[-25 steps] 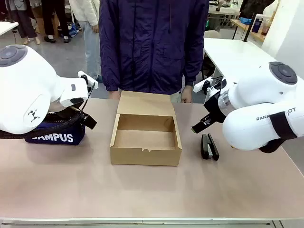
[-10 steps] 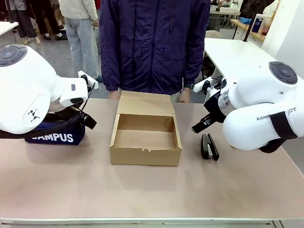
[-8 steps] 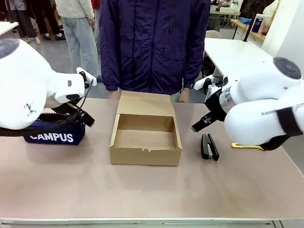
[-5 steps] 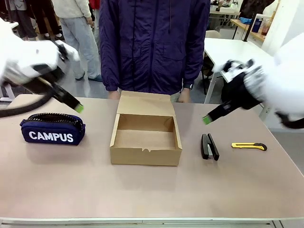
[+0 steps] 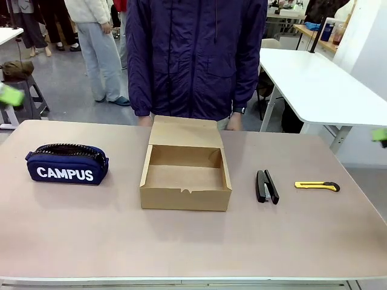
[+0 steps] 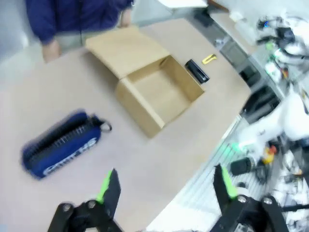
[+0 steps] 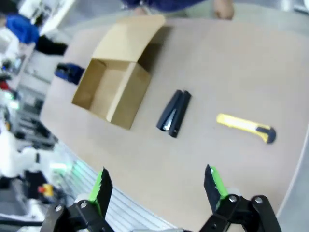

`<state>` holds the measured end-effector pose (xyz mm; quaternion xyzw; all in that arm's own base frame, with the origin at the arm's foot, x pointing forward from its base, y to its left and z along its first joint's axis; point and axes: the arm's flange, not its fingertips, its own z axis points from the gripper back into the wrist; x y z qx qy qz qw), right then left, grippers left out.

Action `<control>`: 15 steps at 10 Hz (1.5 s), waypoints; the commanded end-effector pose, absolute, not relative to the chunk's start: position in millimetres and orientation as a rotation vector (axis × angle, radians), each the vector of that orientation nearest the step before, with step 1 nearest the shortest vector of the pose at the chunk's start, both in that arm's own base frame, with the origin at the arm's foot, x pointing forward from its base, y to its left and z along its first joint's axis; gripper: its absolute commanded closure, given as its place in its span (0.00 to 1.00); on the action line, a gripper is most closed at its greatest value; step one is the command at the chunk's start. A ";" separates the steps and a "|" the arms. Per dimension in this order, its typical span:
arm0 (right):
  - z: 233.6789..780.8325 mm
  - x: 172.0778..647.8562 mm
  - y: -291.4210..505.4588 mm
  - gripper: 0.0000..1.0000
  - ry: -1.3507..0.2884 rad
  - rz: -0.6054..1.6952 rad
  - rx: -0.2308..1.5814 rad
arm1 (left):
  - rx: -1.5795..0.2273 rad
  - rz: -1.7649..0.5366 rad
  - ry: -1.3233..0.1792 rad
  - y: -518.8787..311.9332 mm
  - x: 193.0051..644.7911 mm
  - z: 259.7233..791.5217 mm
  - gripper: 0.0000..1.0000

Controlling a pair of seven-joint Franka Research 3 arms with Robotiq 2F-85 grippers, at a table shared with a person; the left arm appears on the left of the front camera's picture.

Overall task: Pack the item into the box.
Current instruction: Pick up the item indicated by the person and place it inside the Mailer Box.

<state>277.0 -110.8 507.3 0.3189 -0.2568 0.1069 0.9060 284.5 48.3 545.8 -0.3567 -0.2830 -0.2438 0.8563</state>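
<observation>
The yellow utility knife [image 5: 317,186] lies flat on the table at the right, past a black stapler [image 5: 266,186]. The brown cardboard box [image 5: 184,176] stands open mid-table, its flap lid tilted back toward the person. High above the table, my left gripper [image 6: 165,186] is open and holds nothing; below it are the box [image 6: 154,84] and, farther off, the knife [image 6: 209,59]. My right gripper [image 7: 158,184] is open too, high over the knife [image 7: 246,127] and the box [image 7: 116,82]. In the front view a blurred green fingertip [image 5: 9,95] shows at the left edge and another fingertip [image 5: 379,135] at the right edge.
A navy CAMPUS pouch [image 5: 66,164] lies left of the box. A person in a dark jacket [image 5: 193,54] stands at the far edge behind the box, hands at the table's rim. The stapler [image 7: 174,112] lies between box and knife. The near half of the table [image 5: 193,241] is bare.
Both arms have lifted and swung outward to the picture's edges, uncovering the knife at the right and the whole pouch at the left. Box, stapler and pouch have not moved.
</observation>
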 end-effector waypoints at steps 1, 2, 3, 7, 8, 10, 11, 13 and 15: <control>480.7 285.5 -182.7 0.00 -0.568 0.084 0.889 | -0.881 -0.328 -0.579 99.7 305.1 463.4 0.00; 470.2 286.4 -215.3 0.00 -0.573 0.016 0.965 | -0.917 -0.205 -0.574 129.2 294.3 452.9 0.00; 459.7 288.1 -241.0 0.00 -0.572 -0.051 1.018 | -1.005 -0.063 -0.583 149.8 284.6 447.0 0.00; 417.2 299.4 -283.9 0.00 -0.556 -0.231 1.147 | -1.184 0.210 -0.744 89.1 226.7 419.7 0.00; 410.6 300.0 -285.6 0.00 -0.571 -0.242 1.168 | -1.165 0.226 -0.714 79.6 265.6 455.2 0.00; 411.7 300.0 -281.0 0.00 -0.648 -0.285 1.083 | -1.037 0.263 -0.653 54.2 277.1 460.5 0.00; 407.3 297.3 -277.5 0.00 -0.558 -0.271 1.161 | -1.197 0.213 -0.710 163.4 299.8 479.5 0.00; 407.3 297.3 -277.5 0.00 -0.558 -0.271 1.161 | -1.197 0.213 -0.710 163.4 299.8 479.5 0.00; 407.3 297.3 -277.5 0.00 -0.558 -0.271 1.161 | -1.197 0.213 -0.710 163.4 299.8 479.5 0.00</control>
